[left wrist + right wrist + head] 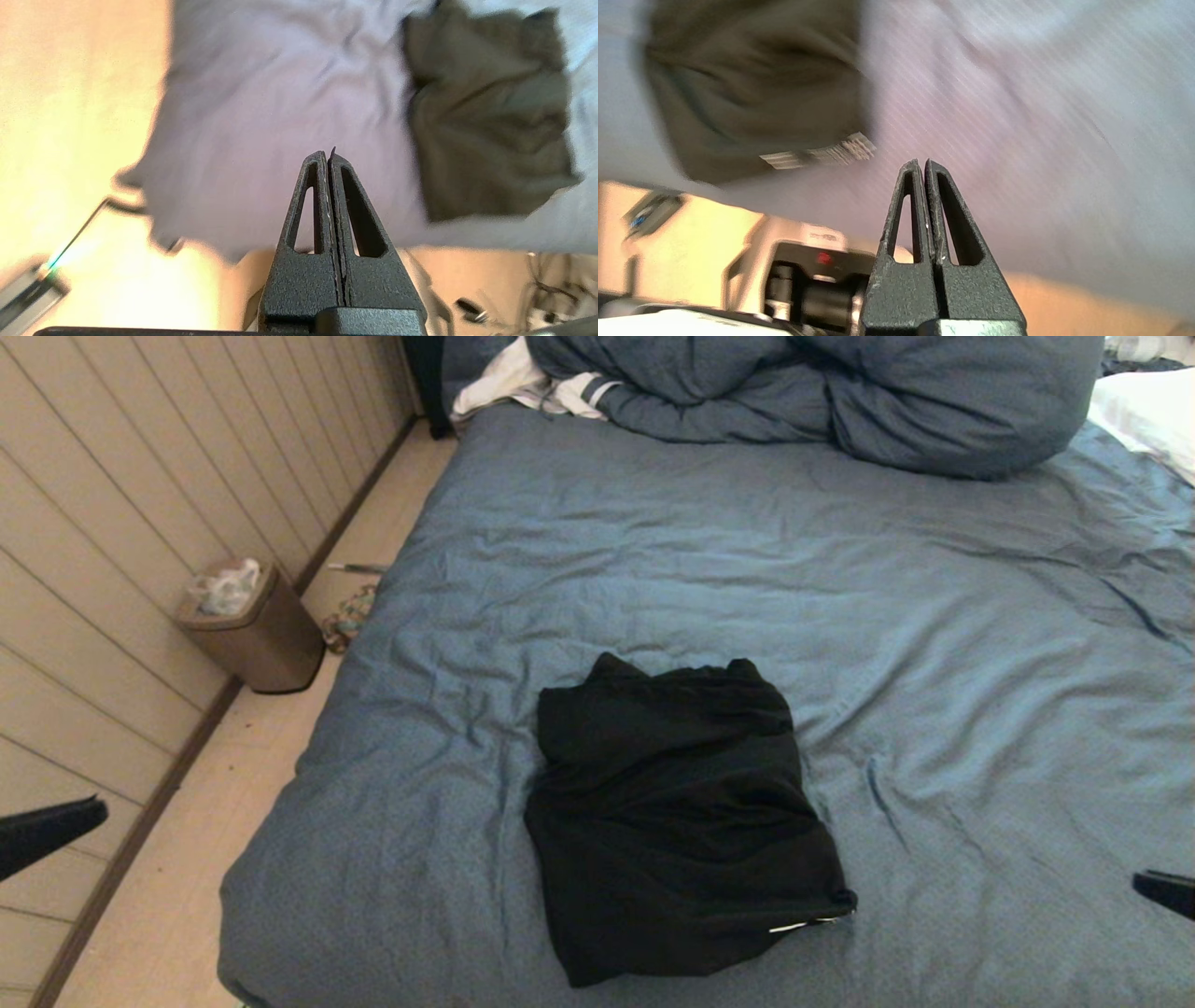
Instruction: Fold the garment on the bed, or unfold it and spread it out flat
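Left gripper [328, 161], right gripper [923, 163]: both pinched closed, empty, clear of the cloth. Garment [677, 817]: folded compact, near edge of bed [934, 616]. I judge folding done, nothing outstanding.

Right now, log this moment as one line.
garment: folded on bed | left gripper: shut, empty, off garment | right gripper: shut, empty, off garment

You have one garment [681, 821], one bed [934, 644], one duvet [840, 392], one bin [252, 630], two tools, left tool [328, 156], right tool [922, 162].
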You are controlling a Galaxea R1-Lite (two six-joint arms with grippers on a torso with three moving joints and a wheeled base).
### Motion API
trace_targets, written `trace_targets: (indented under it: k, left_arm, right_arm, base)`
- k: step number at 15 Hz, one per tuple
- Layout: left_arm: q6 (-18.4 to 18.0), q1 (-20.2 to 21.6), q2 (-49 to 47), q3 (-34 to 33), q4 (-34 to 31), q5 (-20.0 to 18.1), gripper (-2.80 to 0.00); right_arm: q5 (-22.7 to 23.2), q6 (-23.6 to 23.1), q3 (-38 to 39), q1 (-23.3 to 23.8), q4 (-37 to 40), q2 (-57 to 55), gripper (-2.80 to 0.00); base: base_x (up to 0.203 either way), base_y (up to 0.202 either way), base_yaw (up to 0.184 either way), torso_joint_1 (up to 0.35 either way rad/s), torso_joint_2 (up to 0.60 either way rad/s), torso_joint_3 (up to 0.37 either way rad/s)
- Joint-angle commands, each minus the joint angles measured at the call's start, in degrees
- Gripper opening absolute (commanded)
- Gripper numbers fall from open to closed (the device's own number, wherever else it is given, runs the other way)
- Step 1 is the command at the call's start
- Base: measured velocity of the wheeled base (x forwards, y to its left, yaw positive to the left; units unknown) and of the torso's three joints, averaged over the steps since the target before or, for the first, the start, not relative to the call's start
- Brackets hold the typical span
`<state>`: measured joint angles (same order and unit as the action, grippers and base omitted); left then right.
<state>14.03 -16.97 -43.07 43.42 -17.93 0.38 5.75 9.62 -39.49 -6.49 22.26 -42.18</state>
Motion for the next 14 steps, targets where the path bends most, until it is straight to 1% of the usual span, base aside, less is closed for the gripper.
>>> trace_targets:
  k: [1, 2, 3, 4, 5, 6, 7, 8, 9, 10, 11, 12, 14]
  left_arm:
    - [-0.29, 2.17, 16.13, -5.86, -3.48, 0.17, -2.8]
    - [-0.5, 2.55, 20.43, -9.24, -4.63, 0.18, -2.8]
    - [-0.86, 2.92, 24.15, -14.06, -5.4, 0.49, -2.8]
    - [-1.28, 3.24, 25.94, -18.82, -5.76, 1.89, -2.8]
    - [-1.57, 3.46, 26.56, -22.57, -5.58, 4.76, -2.8]
    - [-2.18, 3.64, 27.01, -25.78, -3.42, 7.63, -2.8]
    - [-3.34, 3.78, 27.22, -27.11, 0.35, 9.74, -2.8]
    - [-4.14, 4.56, 27.31, -27.3, 0.82, 11.0, -2.8]
    - [-4.42, 6.39, 27.33, -26.98, -0.08, 11.36, -2.8]
    - [-4.62, 8.41, 27.38, -26.88, -0.68, 11.52, -2.8]
    - [-4.95, 10.41, 27.44, -26.9, -0.71, 12.08, -2.8]
    - [-5.33, 10.73, 27.51, -26.72, -0.62, 12.98, -2.8]
    - [-8.57, 10.73, 27.43, -25.67, -0.78, 14.29, -2.8]
  right_arm:
    - [-1.21, -0.03, 7.51, 2.88, 1.5, 14.44, -2.8]
    - [-1.57, -0.17, 10.01, 3.4, 1.91, 18.59, -2.8]
    - [-1.72, -0.48, 12.65, 3.73, 2.18, 23.4, -2.8]
    - [-1.76, -1.1, 15.6, 4.2, 2.28, 28.26, -2.8]
    - [-1.71, -2.23, 18.32, 4.79, 2.22, 32.58, -2.8]
    - [-1.66, -4.31, 21.15, 5.25, 2.17, 37.01, -2.8]
    - [-1.7, -7.0, 24.55, 5.6, 2.01, 39.91, -2.8]
    - [-1.8, -8.81, 27.21, 5.88, 1.03, 41.61, -2.8]
    - [-1.87, -8.46, 28.52, 6.03, -1.47, 41.89, -2.8]
    - [-1.88, -7.9, 29.24, 6.05, -2.99, 41.92, -2.8]
    - [-2.04, -8.28, 29.38, 6.05, -3.62, 41.92, -2.8]
    - [-2.06, -8.39, 29.38, 6.05, -3.63, 41.92, -2.8]
    - [-2.32, -8.65, 29.38, 6.05, -3.63, 41.92, -2.8]
  base:
    - [0.0, 0.0, 0.0, 0.0, 0.0, 0.0]
    - [0.0, 0.0, 0.0, 0.0, 0.0, 0.0]
    - [0.0, 0.0, 0.0, 0.0, 0.0, 0.0]
    - [0.0, 0.0, 0.0, 0.0, 0.0, 0.0]
    - [0.0, 0.0, 0.0, 0.0, 0.0, 0.0]
    - [0.0, 0.0, 0.0, 0.0, 0.0, 0.0]
    - [0.0, 0.0, 0.0, 0.0, 0.0, 0.0]
    - [0.0, 0.0, 0.0, 0.0, 0.0, 0.0]
    - [0.0, 0.0, 0.0, 0.0, 0.0, 0.0]
    - [0.0, 0.0, 0.0, 0.0, 0.0, 0.0]
    - [0.0, 0.0, 0.0, 0.0, 0.0, 0.0]
    - [0.0, 0.0, 0.0, 0.0, 0.0, 0.0]
    - [0.0, 0.0, 0.0, 0.0, 0.0, 0.0]
